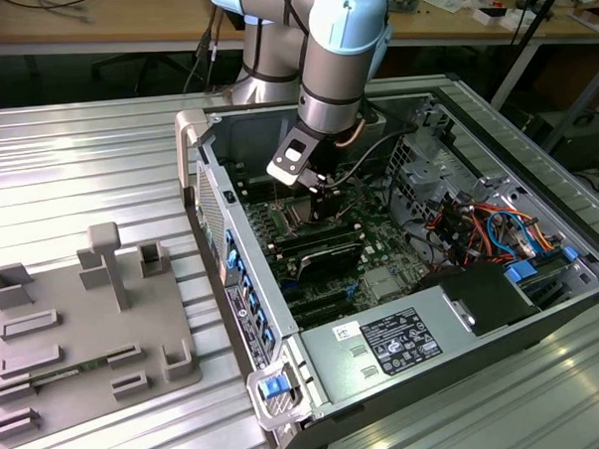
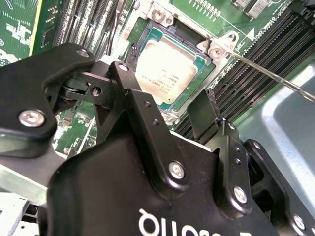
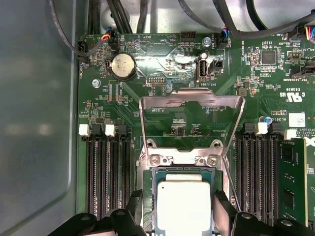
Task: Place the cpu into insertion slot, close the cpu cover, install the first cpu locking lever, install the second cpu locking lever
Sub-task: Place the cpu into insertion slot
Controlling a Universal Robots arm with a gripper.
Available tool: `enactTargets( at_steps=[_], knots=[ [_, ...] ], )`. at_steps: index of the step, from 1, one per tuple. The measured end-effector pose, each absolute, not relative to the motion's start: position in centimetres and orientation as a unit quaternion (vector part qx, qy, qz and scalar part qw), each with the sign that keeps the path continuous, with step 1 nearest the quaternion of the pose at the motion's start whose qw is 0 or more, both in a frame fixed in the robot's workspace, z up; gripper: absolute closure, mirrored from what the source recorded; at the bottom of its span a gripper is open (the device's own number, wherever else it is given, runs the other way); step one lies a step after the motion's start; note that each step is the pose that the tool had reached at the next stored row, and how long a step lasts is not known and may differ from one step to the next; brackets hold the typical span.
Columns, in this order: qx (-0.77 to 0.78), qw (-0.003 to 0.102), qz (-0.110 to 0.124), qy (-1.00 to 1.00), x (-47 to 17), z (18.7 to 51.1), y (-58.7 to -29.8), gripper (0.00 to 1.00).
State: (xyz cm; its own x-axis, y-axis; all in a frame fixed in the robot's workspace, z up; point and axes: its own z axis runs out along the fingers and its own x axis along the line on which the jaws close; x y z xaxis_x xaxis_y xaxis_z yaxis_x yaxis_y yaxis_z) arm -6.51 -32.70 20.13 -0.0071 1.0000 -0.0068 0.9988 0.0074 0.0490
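Tho hand (image 3: 177, 200) hides pt, cpu (image 2: 165, 66) looks seated.

Grey-and-pale-blue jointed robot arm (image 1: 343, 34) comes down from the top of the exterior view. Its grey cylindrical wrist segment (image 1: 326, 109) points steeply downward. The black two-finger gripper (image 1: 323, 189) hangs below it, tips down. In both wrist views the black fingers (image 3: 134, 206) (image 2: 202, 115) stand spread apart, not pressed on anything; linkage arms are angled outward.
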Motion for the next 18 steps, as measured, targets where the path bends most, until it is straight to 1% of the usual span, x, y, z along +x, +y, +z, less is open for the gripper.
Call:
enactTargets(
  at_steps=[18],
  knots=[
    [0.704,0.02,0.015,0.709,-7.01,20.11,-32.69,0.32]
  ],
)
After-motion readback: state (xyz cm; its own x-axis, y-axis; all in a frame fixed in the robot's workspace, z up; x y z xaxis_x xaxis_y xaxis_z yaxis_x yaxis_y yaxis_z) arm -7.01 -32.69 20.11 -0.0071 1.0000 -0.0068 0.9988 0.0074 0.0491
